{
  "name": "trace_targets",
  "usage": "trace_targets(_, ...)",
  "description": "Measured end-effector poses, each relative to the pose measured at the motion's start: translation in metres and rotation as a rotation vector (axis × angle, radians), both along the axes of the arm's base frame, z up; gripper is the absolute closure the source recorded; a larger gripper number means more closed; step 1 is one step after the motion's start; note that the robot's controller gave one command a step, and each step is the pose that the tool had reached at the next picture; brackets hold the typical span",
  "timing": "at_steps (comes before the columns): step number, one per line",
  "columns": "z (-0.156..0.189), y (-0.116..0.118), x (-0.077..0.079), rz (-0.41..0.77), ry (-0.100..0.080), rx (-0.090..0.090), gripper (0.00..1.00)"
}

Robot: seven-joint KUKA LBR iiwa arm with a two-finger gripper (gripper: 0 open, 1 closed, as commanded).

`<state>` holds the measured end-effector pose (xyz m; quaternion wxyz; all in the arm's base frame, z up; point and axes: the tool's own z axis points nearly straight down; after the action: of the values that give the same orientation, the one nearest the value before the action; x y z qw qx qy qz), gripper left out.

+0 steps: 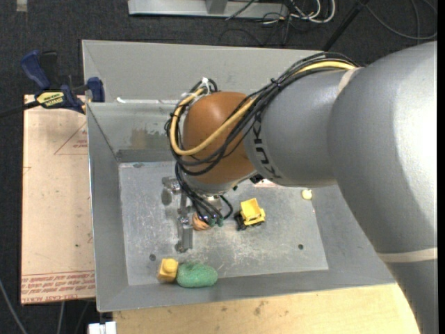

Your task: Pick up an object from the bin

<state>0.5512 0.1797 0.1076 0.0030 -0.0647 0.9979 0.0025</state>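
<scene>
My gripper (183,229) hangs below the arm's wrist over the left middle of the bin floor, its metal tip close to the floor. A small orange-brown thing (202,221) lies just to its right, partly hidden by cables. A yellow toy vehicle with black wheels (250,213) stands a little further right. Toward the front edge, below the gripper, a yellow block (167,269) touches a green oval lump (197,275). Nothing shows in the gripper's grasp.
A small pale ball (306,195) rests on the floor at the right, close to the arm. The big grey arm covers the bin's right and back parts. Bare floor lies left of the gripper up to the left wall.
</scene>
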Motion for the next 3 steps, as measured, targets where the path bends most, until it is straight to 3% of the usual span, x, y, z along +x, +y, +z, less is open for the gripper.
trace_targets(1,0.001,-0.033,-0.019,0.281,0.01,-0.006,0.0)
trace_targets(2,0.003,-0.066,0.009,0.34,0.001,-0.004,0.0)
trace_targets(3,-0.038,-0.081,0.015,0.471,0.003,-0.005,0.0)
